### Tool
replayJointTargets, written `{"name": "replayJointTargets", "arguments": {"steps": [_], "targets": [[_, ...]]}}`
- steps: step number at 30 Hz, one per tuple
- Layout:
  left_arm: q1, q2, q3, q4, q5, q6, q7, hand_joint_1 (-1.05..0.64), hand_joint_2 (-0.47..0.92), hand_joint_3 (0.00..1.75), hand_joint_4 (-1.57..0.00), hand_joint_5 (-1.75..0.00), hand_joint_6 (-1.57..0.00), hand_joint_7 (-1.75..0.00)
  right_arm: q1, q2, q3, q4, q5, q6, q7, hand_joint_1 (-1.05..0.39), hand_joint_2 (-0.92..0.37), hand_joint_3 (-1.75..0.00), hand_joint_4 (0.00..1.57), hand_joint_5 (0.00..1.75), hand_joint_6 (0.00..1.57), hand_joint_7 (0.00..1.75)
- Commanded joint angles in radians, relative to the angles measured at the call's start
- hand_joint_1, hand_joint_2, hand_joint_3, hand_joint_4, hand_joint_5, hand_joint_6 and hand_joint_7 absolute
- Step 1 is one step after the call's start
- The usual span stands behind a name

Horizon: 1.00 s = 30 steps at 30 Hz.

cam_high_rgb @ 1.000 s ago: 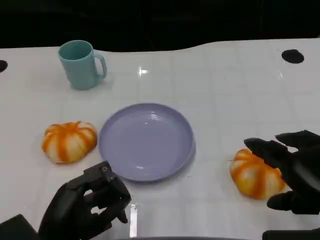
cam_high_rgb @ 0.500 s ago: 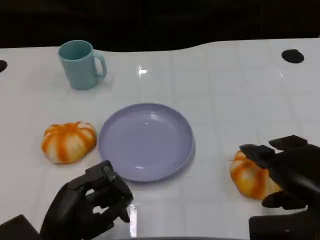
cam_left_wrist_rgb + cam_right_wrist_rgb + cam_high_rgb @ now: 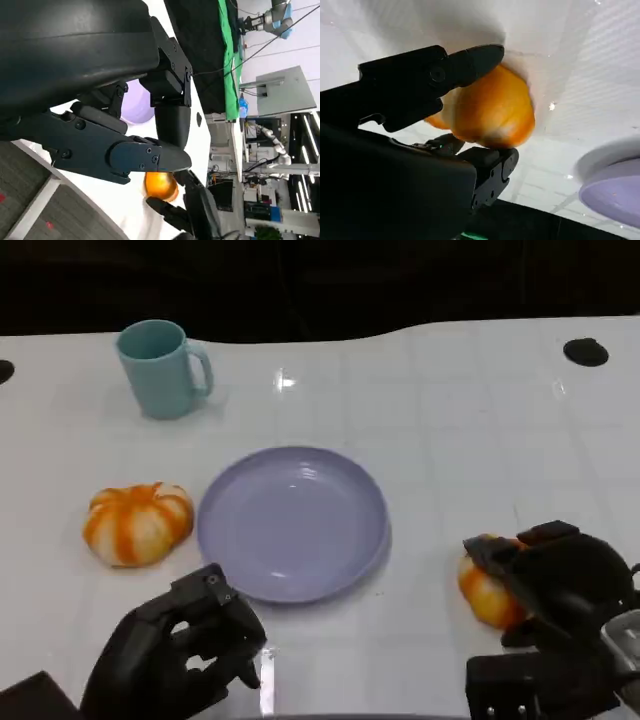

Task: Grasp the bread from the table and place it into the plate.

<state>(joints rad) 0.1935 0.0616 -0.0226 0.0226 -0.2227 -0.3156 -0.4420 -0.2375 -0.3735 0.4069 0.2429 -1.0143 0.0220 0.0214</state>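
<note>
My right hand [image 3: 560,585] is wrapping over the orange-and-white bread [image 3: 483,590] on the white table [image 3: 450,420], its fingers [image 3: 465,62] lying across the top of the loaf and the thumb sitting against the underside, as the right wrist view is showing; I judge the grip to be closing but I cannot tell whether it is yet firm enough to lift. To do this step well, I am thinking the fingers need to settle evenly round the soft, rounded loaf before any lift, squeezing lightly so it neither slips out sideways nor gets crushed. The bread is sitting inside the curl of this hand, only its inner edge peeking out towards the lavender plate [image 3: 292,522], which is lying well apart beyond it. My left hand [image 3: 180,655] is resting curled and holding nothing, just near the plate's rim, with a second bread [image 3: 138,522] and a teal mug [image 3: 162,368] farther off.
</note>
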Motion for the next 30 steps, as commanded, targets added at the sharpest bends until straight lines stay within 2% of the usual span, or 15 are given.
{"name": "replayJointTargets", "arguments": {"steps": [1, 2, 3, 4, 5, 6, 9, 13, 15, 17, 21, 27, 30], "targets": [[0.004, 0.008, 0.002, -0.016, -0.002, 0.008, 0.01, -0.57, 0.92, 0.29, -0.65, -1.75, -0.6, -1.5, -0.03, 0.019, -0.026, 0.14, 0.1, -0.136, -0.234, -0.17, -0.91, -0.02, 0.86, 1.24, 1.08, 0.13], [0.005, 0.008, 0.001, -0.017, 0.0, 0.009, 0.012, -0.58, 0.92, 0.29, -0.65, -1.75, -0.6, -1.5, -0.038, 0.017, -0.024, 0.164, 0.107, -0.158, -0.269, -0.13, -0.9, -0.08, 0.92, 1.54, 1.06, 0.63], [0.005, 0.009, 0.001, -0.017, 0.002, 0.006, 0.012, -0.58, 0.92, 0.29, -0.65, -1.75, -0.6, -1.5, -0.046, 0.014, -0.02, 0.185, 0.109, -0.176, -0.304, -0.12, -0.88, -0.13, 0.93, 1.64, 0.97, 0.95], [0.005, 0.009, 0.001, -0.017, 0.002, 0.003, 0.011, -0.58, 0.92, 0.29, -0.65, -1.75, -0.6, -1.5, -0.053, 0.013, -0.018, 0.204, 0.109, -0.192, -0.336, -0.12, -0.82, -0.28, 0.93, 1.69, 0.88, 1.28], [0.005, 0.01, 0.001, -0.015, 0.002, 0.001, 0.01, -0.57, 0.92, 0.3, -0.65, -1.75, -0.6, -1.5, -0.06, 0.012, -0.016, 0.219, 0.111, -0.204, -0.359, -0.12, -0.64, -0.65, 0.91, 1.72, 0.78, 1.55], [0.004, 0.01, 0.001, -0.015, 0.002, 0.0, 0.01, -0.57, 0.92, 0.3, -0.65, -1.75, -0.6, -1.5, -0.066, 0.011, -0.013, 0.231, 0.113, -0.213, -0.375, -0.12, -0.56, -0.83, 0.9, 1.73, 0.74, 1.64], [0.0, 0.009, 0.004, -0.007, -0.003, -0.006, 0.006, -0.56, 0.92, 0.3, -0.66, -1.75, -0.6, -1.5, -0.081, 0.013, -0.015, 0.257, 0.127, -0.237, -0.414, -0.13, -0.45, -1.09, 0.92, 1.75, 0.72, 1.7], [0.003, 0.009, 0.004, -0.013, -0.009, 0.008, 0.007, -0.56, 0.92, 0.3, -0.66, -1.75, -0.6, -1.5, -0.094, 0.011, -0.017, 0.272, 0.134, -0.263, -0.458, -0.13, -0.41, -1.18, 0.95, 1.75, 0.74, 1.64], [0.005, 0.011, 0.004, -0.016, -0.005, 0.01, 0.01, -0.57, 0.92, 0.29, -0.66, -1.75, -0.6, -1.5, -0.097, 0.012, -0.018, 0.274, 0.136, -0.274, -0.486, -0.15, -0.4, -1.21, 0.96, 1.75, 0.82, 1.48], [0.008, 0.012, 0.004, -0.016, -0.002, 0.006, 0.01, -0.57, 0.92, 0.29, -0.66, -1.75, -0.6, -1.5, -0.101, 0.012, -0.019, 0.279, 0.14, -0.294, -0.515, -0.15, -0.38, -1.24, 0.96, 1.75, 0.85, 1.44], [0.011, 0.012, 0.004, -0.017, 0.002, 0.002, 0.012, -0.57, 0.92, 0.29, -0.65, -1.75, -0.6, -1.49, -0.108, 0.013, -0.024, 0.277, 0.159, -0.346, -0.56, -0.14, -0.32, -1.32, 0.96, 1.75, 0.81, 1.61], [0.014, 0.012, 0.002, -0.03, -0.001, 0.021, 0.014, -0.58, 0.92, 0.29, -0.65, -1.75, -0.6, -1.49, -0.125, 0.024, -0.025, 0.23, 0.184, -0.393, -0.564, -0.12, -0.32, -1.33, 0.98, 1.75, 0.75, 1.72], [0.012, 0.013, 0.002, -0.028, 0.005, 0.014, 0.014, -0.57, 0.92, 0.29, -0.65, -1.75, -0.6, -1.49, -0.146, 0.053, -0.023, 0.216, 0.217, -0.429, -0.548, -0.14, -0.33, -1.32, 0.99, 1.75, 0.74, 1.74]]}}
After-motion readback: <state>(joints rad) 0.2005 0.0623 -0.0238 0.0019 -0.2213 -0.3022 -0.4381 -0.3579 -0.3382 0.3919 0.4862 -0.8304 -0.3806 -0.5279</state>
